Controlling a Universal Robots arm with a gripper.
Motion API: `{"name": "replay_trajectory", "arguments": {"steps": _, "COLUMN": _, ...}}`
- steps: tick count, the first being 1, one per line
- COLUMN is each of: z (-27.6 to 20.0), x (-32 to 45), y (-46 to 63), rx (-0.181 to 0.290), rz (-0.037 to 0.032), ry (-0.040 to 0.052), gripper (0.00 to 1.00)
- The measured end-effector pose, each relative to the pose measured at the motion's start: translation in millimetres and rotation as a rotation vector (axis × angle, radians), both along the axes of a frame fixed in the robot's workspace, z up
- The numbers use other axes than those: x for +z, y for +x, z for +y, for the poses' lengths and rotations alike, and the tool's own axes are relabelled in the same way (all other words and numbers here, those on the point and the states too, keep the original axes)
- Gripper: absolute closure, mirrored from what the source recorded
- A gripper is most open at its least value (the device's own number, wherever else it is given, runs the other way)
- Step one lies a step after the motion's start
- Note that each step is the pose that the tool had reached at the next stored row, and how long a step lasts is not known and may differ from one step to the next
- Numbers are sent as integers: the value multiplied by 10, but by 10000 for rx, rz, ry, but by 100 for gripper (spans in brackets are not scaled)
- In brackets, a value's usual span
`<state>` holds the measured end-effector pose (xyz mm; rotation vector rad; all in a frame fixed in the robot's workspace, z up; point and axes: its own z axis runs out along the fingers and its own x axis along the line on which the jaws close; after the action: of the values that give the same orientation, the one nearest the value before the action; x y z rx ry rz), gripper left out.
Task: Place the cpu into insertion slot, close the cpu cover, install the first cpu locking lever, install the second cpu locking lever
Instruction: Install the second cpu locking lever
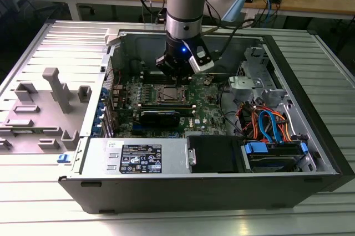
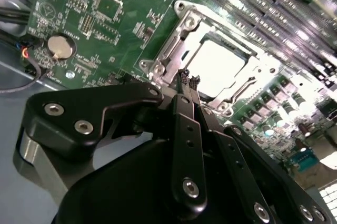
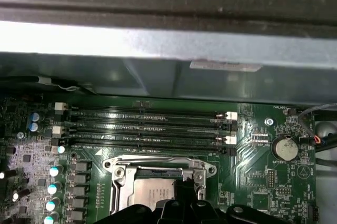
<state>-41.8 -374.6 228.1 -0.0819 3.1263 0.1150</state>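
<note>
The cpu [image 2: 217, 65] [image 3: 152, 193], with its bright silver top, lies in the insertion slot [image 1: 168, 94] on the green motherboard [image 1: 205, 108]. The grey metal cpu cover [image 2: 169, 50] [image 3: 158, 162] lies flat over it, and the chip shows through its window. My gripper [image 2: 189, 79] [image 1: 176, 83] is shut, its two black fingertips [image 2: 184, 84] pressed together at the socket's edge, right by the cover's rim. I see nothing between them. A thin wire lever [image 2: 241, 91] runs along one side of the socket.
Long black memory slots [image 3: 147, 126] run beside the socket. A coin battery [image 3: 287, 148] sits nearby. A long black card [image 1: 160, 116] lies in front of the socket. The case walls [image 1: 116, 53] ring the board, with cables [image 1: 266, 122] at the exterior view's right.
</note>
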Motion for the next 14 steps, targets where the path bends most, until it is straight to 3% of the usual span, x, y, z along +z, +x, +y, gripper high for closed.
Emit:
{"name": "replay_trajectory", "arguments": {"steps": 5, "z": -117, "x": -3, "y": 0, "rx": 0, "rz": 16, "ry": 2, "gripper": 89}}
{"name": "replay_trajectory", "arguments": {"steps": 14, "z": -119, "x": -2, "y": 0, "rx": 0, "rz": 16, "ry": 1, "gripper": 89}}
